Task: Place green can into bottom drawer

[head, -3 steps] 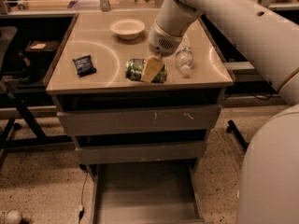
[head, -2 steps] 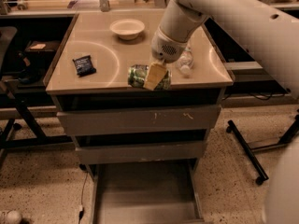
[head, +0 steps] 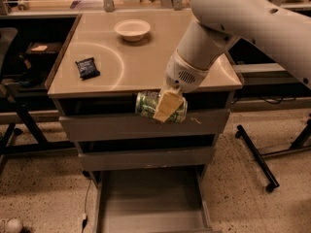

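Observation:
The green can (head: 148,104) lies sideways in my gripper (head: 165,107), whose cream fingers (head: 167,106) are shut on it. The gripper holds the can in the air just in front of the cabinet's front edge, about level with the countertop. The bottom drawer (head: 150,203) is pulled open below, a wide grey tray with nothing in it, directly under the can. My white arm (head: 233,18) reaches in from the upper right and covers the back right of the counter.
A white bowl (head: 132,29) stands at the back of the beige counter (head: 126,67) and a dark blue snack packet (head: 87,67) lies at its left. Two shut grey drawers (head: 112,127) sit above the open one. A black stand leg (head: 255,157) lies at right.
The gripper has carried the green can off the countertop, forward past its front edge. My arm has also shifted, and the water bottle is no longer seen.

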You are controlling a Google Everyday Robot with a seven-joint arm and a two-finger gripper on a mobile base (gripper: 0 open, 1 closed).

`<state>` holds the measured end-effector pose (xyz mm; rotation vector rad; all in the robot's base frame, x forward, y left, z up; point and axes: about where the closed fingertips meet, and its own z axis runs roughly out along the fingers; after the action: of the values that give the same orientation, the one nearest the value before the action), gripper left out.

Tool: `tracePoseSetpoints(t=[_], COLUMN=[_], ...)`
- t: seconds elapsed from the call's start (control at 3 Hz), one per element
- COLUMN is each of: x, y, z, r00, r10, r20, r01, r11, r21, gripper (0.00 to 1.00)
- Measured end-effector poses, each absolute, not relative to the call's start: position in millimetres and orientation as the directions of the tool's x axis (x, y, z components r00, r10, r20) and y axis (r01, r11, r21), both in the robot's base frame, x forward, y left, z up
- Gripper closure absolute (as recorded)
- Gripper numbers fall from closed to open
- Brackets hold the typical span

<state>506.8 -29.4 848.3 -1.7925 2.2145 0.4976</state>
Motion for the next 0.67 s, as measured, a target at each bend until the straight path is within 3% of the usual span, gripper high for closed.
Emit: tracePoseSetpoints(t=[0.67], x=[501.5], y=[-31.8], z=[831.6], r00=[-0.237], r10=[-0.882], r20=[-0.408], r01=[-0.971], r11=[0.201], r21=[0.129], gripper=[1.0])
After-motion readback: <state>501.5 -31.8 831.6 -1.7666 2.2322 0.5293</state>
